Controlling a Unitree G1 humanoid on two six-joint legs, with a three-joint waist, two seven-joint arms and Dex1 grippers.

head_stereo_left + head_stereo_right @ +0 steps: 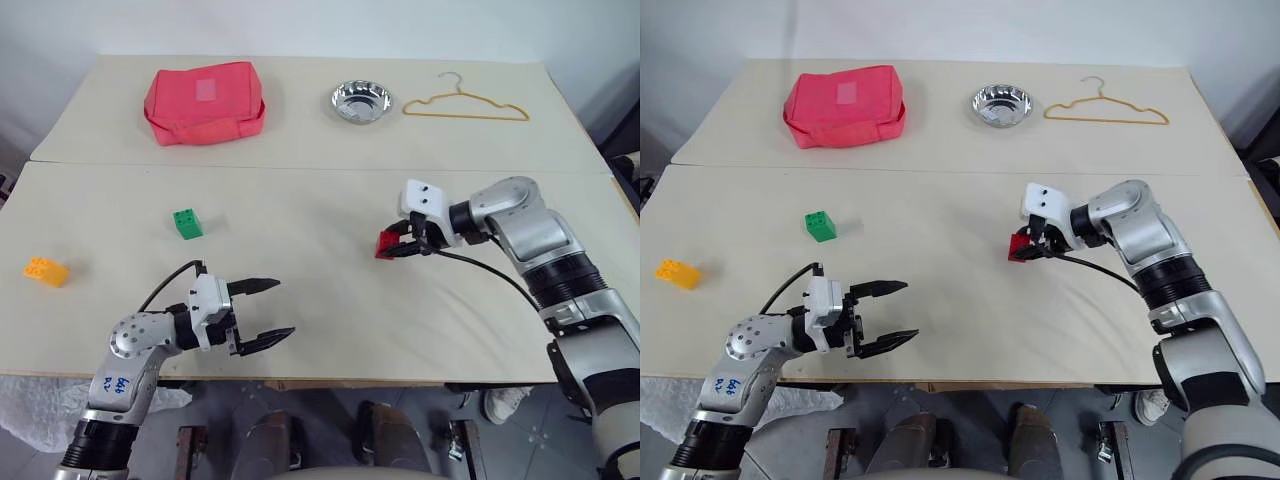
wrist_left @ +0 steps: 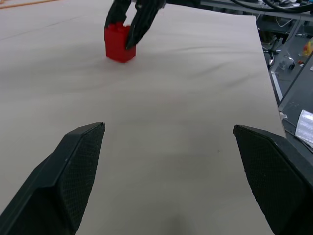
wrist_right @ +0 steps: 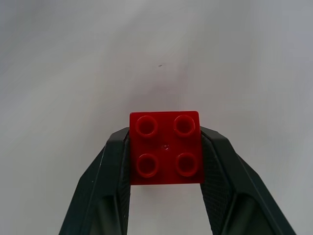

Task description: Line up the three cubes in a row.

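My right gripper [image 1: 398,246] is shut on the red cube [image 3: 166,147], one black finger on each side, just right of the table's centre; the red cube [image 1: 386,244] is at or just above the cloth. The green cube [image 1: 187,223] stands on the table's left half. Near the left edge lies the orange-yellow cube [image 1: 46,271]. My left gripper [image 1: 268,312] hovers open and empty near the front edge, its fingers [image 2: 73,166] pointing toward the red cube [image 2: 119,42].
At the table's far side lie a large red pouch [image 1: 204,102], a small metal bowl [image 1: 362,101] and a yellow wire hanger [image 1: 466,106]. A seam crosses the table [image 1: 320,330] in front of them.
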